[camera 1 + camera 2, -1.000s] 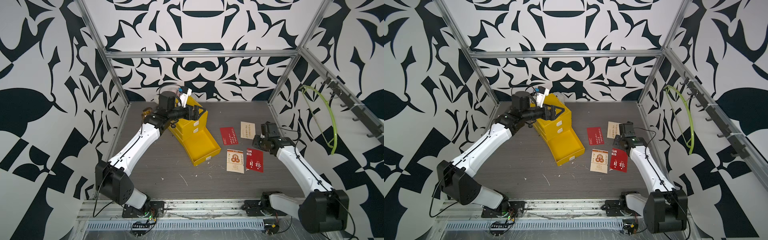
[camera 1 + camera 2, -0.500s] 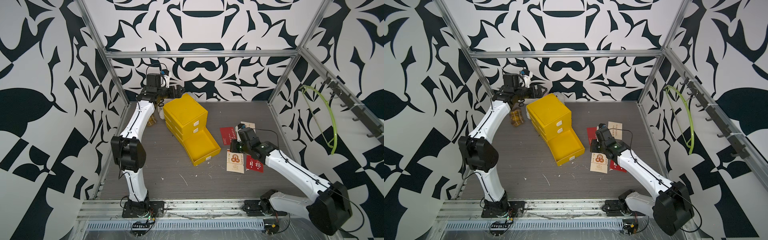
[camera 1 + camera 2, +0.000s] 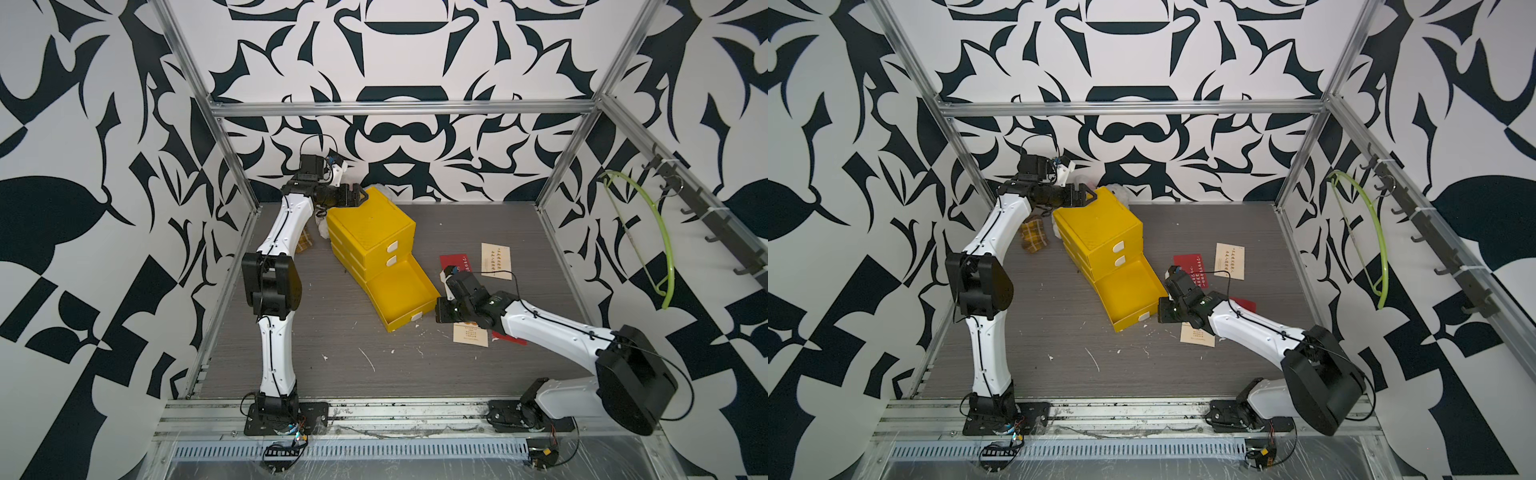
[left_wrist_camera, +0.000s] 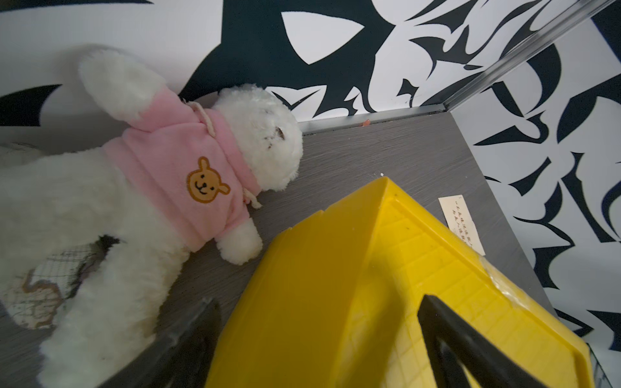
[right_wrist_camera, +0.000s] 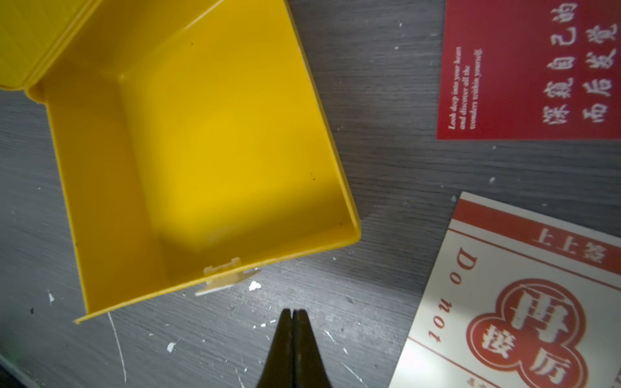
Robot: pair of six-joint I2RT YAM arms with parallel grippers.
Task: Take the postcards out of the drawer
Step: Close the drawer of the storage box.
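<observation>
The yellow cabinet [image 3: 370,224] has its bottom drawer [image 3: 403,297] pulled out, and the drawer [image 5: 218,151] holds nothing. The postcards lie on the table to its right: a red one [image 3: 455,262], a cream one [image 3: 495,261], and a cream one with a round emblem [image 5: 524,302]. Another red card [image 3: 509,338] is mostly hidden under my right arm. My right gripper [image 5: 294,314] is shut and empty, just off the drawer's front wall and low over the table. My left gripper [image 4: 316,336] stands open, straddling the cabinet's rear top corner.
A white plush toy [image 4: 168,168] in a pink hoodie lies behind the cabinet against the back wall. A plaid cloth [image 3: 1034,235] sits left of the cabinet. A green hoop [image 3: 648,232] hangs on the right wall's hook rail. White specks dot the table.
My left arm swung from over the cabinet to its rear corner. My right gripper moved left from beside the cards to the drawer's front and shut.
</observation>
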